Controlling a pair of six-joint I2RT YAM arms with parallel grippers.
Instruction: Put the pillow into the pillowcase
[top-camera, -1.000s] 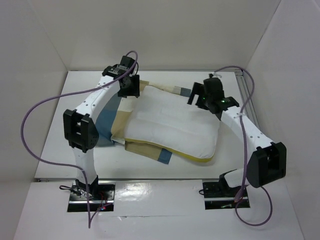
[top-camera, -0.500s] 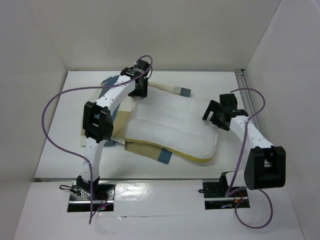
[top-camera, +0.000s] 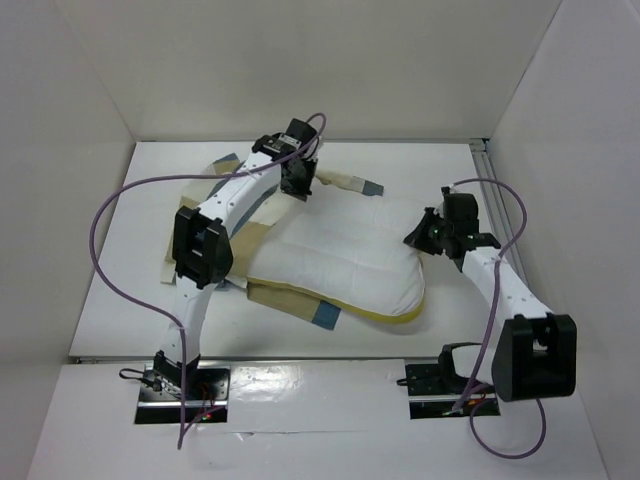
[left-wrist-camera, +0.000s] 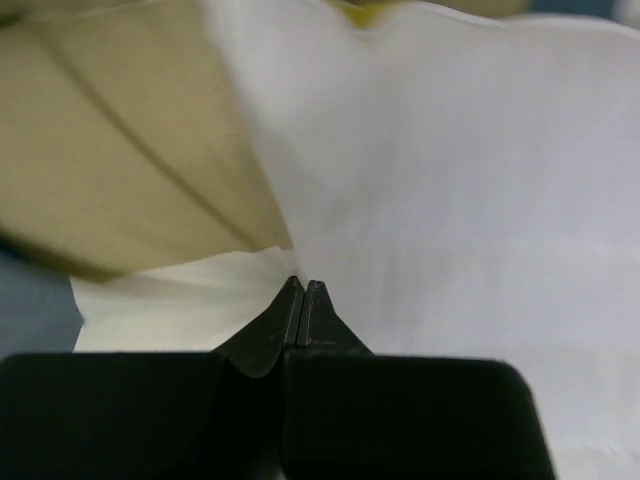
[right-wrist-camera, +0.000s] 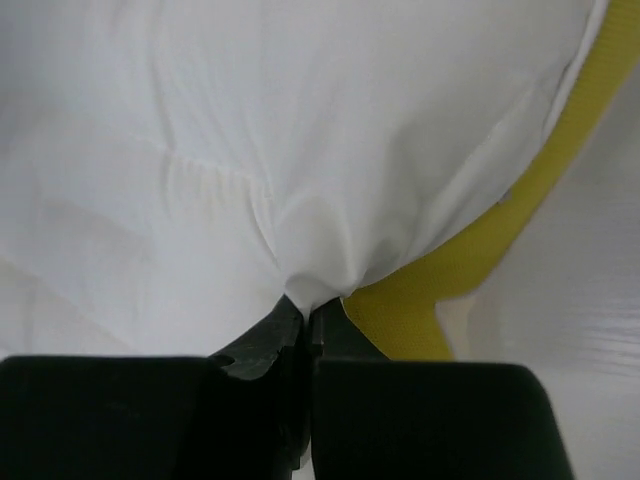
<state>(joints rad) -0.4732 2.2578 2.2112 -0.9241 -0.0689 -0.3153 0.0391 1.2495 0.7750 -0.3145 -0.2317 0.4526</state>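
Both jaws are closed: the right end effector (right-wrist-camera: 308, 305) pinches a puckered corner of the large soft white pillow with a yellow edge band (top-camera: 340, 255). The left end effector (left-wrist-camera: 301, 285) meets cloth, its hold unclear. The pillow lies atop the blue, tan and cream blocked fabric pillowcase (top-camera: 283, 296). A thin pinch could slip under pull. White bench (top-camera: 110, 300), plain white walls (top-camera: 350, 70).

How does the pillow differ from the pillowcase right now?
The pillow is plain white with a yellow band; the pillowcase is blue, tan and cream blocks. The pillow is puffy, the pillowcase thin and flat. The pillow lies on top; the pillowcase is mostly hidden beneath it, only its edges showing. Both are soft cloth lying on the table.
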